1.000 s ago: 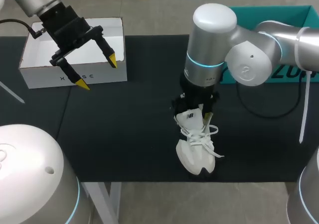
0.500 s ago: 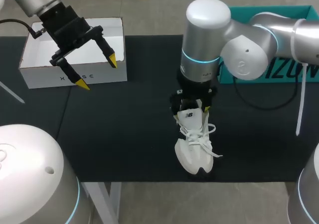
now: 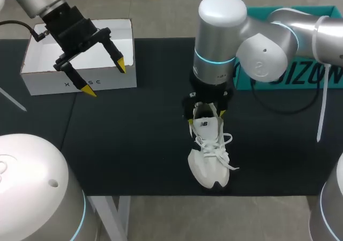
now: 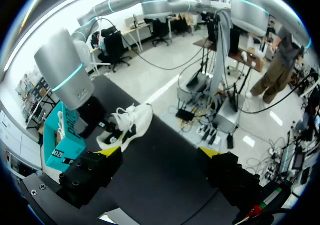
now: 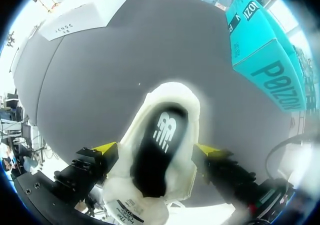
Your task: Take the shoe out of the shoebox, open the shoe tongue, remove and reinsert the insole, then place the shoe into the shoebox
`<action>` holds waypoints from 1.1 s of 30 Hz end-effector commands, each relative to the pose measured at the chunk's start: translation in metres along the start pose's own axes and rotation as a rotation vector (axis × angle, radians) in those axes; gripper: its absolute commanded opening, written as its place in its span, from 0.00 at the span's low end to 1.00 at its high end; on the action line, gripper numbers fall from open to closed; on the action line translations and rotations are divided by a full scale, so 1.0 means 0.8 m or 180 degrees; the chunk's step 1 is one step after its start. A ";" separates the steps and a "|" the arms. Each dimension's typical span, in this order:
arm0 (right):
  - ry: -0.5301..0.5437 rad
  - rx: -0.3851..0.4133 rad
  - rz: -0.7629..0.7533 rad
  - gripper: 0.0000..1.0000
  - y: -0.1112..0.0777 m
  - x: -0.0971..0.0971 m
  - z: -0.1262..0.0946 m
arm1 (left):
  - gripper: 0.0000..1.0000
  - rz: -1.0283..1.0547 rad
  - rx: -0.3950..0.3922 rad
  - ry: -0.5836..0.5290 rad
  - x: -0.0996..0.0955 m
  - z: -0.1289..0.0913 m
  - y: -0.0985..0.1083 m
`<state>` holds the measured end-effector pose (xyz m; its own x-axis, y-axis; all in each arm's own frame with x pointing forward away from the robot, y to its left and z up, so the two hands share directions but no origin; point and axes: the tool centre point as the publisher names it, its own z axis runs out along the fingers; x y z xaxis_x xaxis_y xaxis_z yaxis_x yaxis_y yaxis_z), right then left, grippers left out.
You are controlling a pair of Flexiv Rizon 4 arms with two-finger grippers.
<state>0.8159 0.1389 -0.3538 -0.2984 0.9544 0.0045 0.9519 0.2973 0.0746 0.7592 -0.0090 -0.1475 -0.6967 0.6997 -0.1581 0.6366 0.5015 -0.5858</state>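
Shoe point(image 3: 210, 155) on the table point(image 3: 134, 144), right of middle, toe toward the near edge, heel toward the far side. Insole point(image 5: 157, 150) sits inside the shoe. Right hand point(image 3: 206, 118) directly over the heel opening, arm entering from the far right. Shoebox point(image 3: 80, 59) at the far left, well apart from the shoe. Left hand point(image 3: 105, 78) hangs over the shoebox's front wall. Second box point(image 3: 289, 75) at the far right, behind the right arm, behind and right of the shoe.
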 end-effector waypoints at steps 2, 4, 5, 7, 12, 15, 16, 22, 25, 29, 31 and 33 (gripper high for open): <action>-0.0013 -0.0039 -0.0006 1.00 -0.001 0.000 -0.009 | 1.00 -0.0001 -0.0005 0.0009 0.000 0.000 0.000; -0.0014 -0.0076 -0.0005 1.00 -0.002 -0.001 -0.014 | 1.00 -0.0001 -0.0005 0.0009 0.000 0.000 0.000; -0.0018 -0.0103 -0.0004 1.00 -0.003 -0.001 -0.019 | 1.00 -0.0001 -0.0005 0.0009 0.000 0.000 0.000; -0.0020 -0.0149 -0.0009 1.00 -0.003 -0.001 -0.029 | 1.00 -0.0001 -0.0005 0.0009 0.000 0.000 0.000; -0.0026 -0.0297 -0.0044 1.00 -0.009 -0.001 -0.064 | 1.00 -0.0001 -0.0005 0.0009 0.000 0.000 0.000; -0.0025 -0.0386 -0.0030 1.00 -0.018 -0.005 -0.083 | 1.00 -0.0001 -0.0005 0.0009 0.000 0.000 0.000; -0.0020 -0.0404 -0.0023 1.00 -0.023 -0.007 -0.090 | 1.00 -0.0001 -0.0005 0.0009 0.000 0.000 0.000; -0.0014 -0.0445 -0.0016 1.00 -0.057 -0.011 -0.119 | 1.00 -0.0001 -0.0005 0.0009 0.000 0.000 0.000; -0.0019 -0.0391 -0.0026 0.95 -0.069 -0.013 -0.119 | 1.00 -0.0001 -0.0005 0.0009 0.000 0.000 0.000; 0.0033 -0.0309 0.0011 0.30 -0.084 -0.010 -0.108 | 1.00 -0.0001 -0.0005 0.0009 0.000 0.000 0.000; 0.0063 -0.0240 0.0012 0.00 -0.090 -0.007 -0.097 | 1.00 -0.0001 -0.0005 0.0009 0.000 0.000 0.000; 0.0127 -0.0197 0.0015 0.00 -0.096 -0.003 -0.089 | 1.00 -0.0001 -0.0005 0.0009 0.000 0.000 0.000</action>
<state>0.7386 0.1132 -0.2736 -0.2940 0.9556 0.0186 0.9480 0.2890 0.1334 0.7592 -0.0090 -0.1475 -0.6967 0.6997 -0.1581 0.6366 0.5015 -0.5858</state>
